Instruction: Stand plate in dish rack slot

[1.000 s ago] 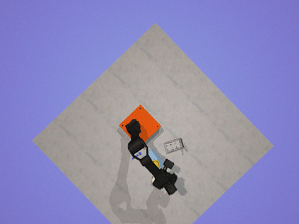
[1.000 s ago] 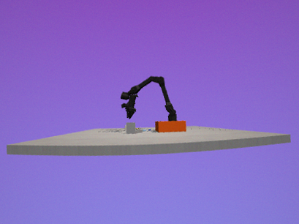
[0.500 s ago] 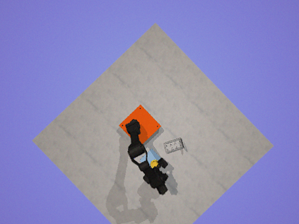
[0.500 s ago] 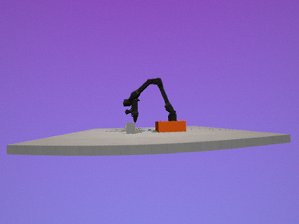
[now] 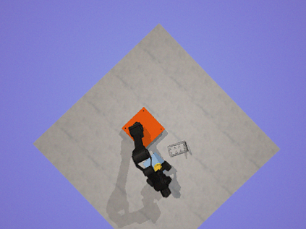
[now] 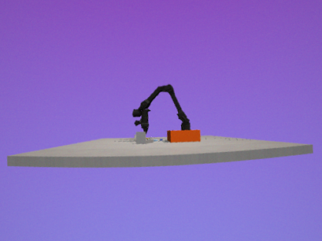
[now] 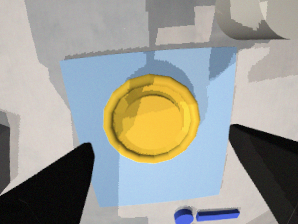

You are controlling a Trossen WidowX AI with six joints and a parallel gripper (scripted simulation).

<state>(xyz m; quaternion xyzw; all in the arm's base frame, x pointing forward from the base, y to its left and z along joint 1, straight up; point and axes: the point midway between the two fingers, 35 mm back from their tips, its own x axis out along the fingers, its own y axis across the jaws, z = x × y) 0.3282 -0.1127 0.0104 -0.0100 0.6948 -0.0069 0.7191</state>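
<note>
Gripper point(image 7: 156, 183) wide open, empty, w/ plate point(image 7: 152, 117) centred just below; flat plate on mat point(image 7: 83, 96) may slip when pinched.

plate point(image 7: 152, 119): yellow, smooth, slight sheen
mat point(image 7: 87, 96): pale blue, flat, matt
table point(image 5: 187, 84): grey, matt, faintly streaked
</note>
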